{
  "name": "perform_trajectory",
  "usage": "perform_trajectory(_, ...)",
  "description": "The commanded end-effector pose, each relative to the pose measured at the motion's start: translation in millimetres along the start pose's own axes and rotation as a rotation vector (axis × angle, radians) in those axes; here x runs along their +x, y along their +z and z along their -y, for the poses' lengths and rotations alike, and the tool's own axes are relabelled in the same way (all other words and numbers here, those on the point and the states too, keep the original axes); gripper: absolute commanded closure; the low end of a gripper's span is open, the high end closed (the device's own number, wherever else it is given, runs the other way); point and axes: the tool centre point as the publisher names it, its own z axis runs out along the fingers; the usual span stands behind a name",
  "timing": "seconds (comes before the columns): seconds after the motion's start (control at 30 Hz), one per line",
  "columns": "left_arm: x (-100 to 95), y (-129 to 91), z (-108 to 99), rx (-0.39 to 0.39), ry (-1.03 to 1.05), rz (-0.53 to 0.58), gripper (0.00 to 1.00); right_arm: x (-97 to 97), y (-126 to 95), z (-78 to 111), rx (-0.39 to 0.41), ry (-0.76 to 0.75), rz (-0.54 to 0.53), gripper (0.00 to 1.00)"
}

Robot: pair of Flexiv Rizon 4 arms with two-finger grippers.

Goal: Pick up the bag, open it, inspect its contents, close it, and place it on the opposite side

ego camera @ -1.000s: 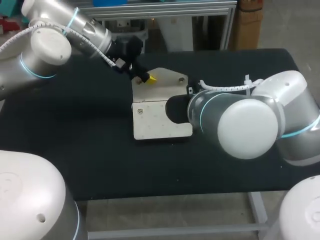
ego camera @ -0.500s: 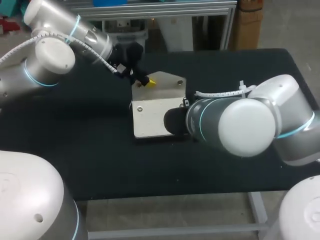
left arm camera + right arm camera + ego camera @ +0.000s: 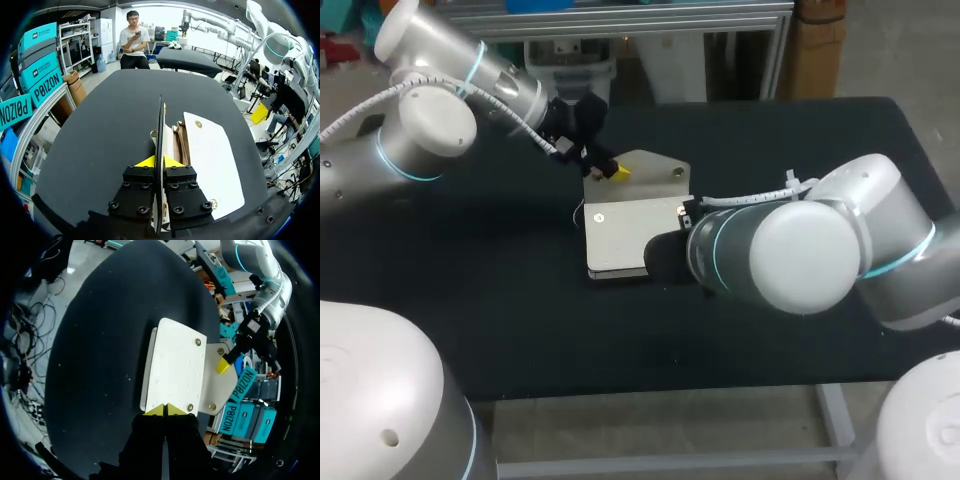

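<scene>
A cream bag (image 3: pixel 620 235) with small round studs lies on the black table (image 3: pixel 470 290) near its middle. Its flap (image 3: pixel 655 172) stands lifted at the far side. My left gripper (image 3: pixel 612 172) is shut on the flap's edge; in the left wrist view the flap (image 3: pixel 161 125) runs edge-on between the yellow tips of that gripper (image 3: pixel 159 161), with the bag's brown inside (image 3: pixel 179 142) beside it. My right gripper (image 3: pixel 165 410) is shut on the right edge of the bag's front panel (image 3: pixel 175 362). In the head view my right forearm hides that gripper.
My right arm's big elbow (image 3: pixel 800 255) hangs over the table's right half. Bare black tabletop lies left of the bag and along the front edge (image 3: pixel 650 385). Nothing else stands on the table.
My right arm has shifted left with the bag's edge. The left gripper has come slightly nearer with the flap, which now stands steeper and looks shorter from above.
</scene>
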Motion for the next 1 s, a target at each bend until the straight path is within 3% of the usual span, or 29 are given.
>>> perform_trajectory(0.03,-6.8,4.5,-3.2,0.005,-0.007,-0.011,1.00,13.4,7.7,-4.3,0.016,0.016,0.121,1.00)
perform_trajectory(0.17,-10.6,7.5,-6.0,0.010,-0.018,-0.017,1.00,23.9,11.9,-4.2,0.069,0.098,0.053,0.96)
perform_trajectory(0.37,-15.2,9.7,-10.0,0.018,-0.029,-0.024,1.00,26.3,14.5,-3.3,0.069,0.119,0.037,1.00)
perform_trajectory(0.4,-15.6,10.0,-10.4,0.017,-0.030,-0.025,1.00,26.3,14.5,-3.3,0.069,0.119,0.037,0.93)
perform_trajectory(0.43,-15.9,10.4,-10.9,0.017,-0.032,-0.026,1.00,26.3,14.5,-3.3,0.069,0.119,0.037,0.13)
perform_trajectory(0.47,-16.1,10.5,-11.1,0.016,-0.033,-0.027,1.00,26.3,14.5,-3.3,0.069,0.119,0.037,0.00)
perform_trajectory(0.83,-23.3,14.0,-10.4,0.002,-0.054,-0.040,1.00,26.3,14.5,-3.3,0.069,0.119,0.037,0.00)
perform_trajectory(0.9,-24.2,14.6,-10.0,0.002,-0.055,-0.044,1.00,20.4,13.5,-4.0,0.101,0.104,0.088,0.00)
perform_trajectory(1.0,-24.7,16.2,-9.9,-0.002,-0.046,-0.054,1.00,26.6,10.6,-9.7,0.112,0.082,0.153,0.00)
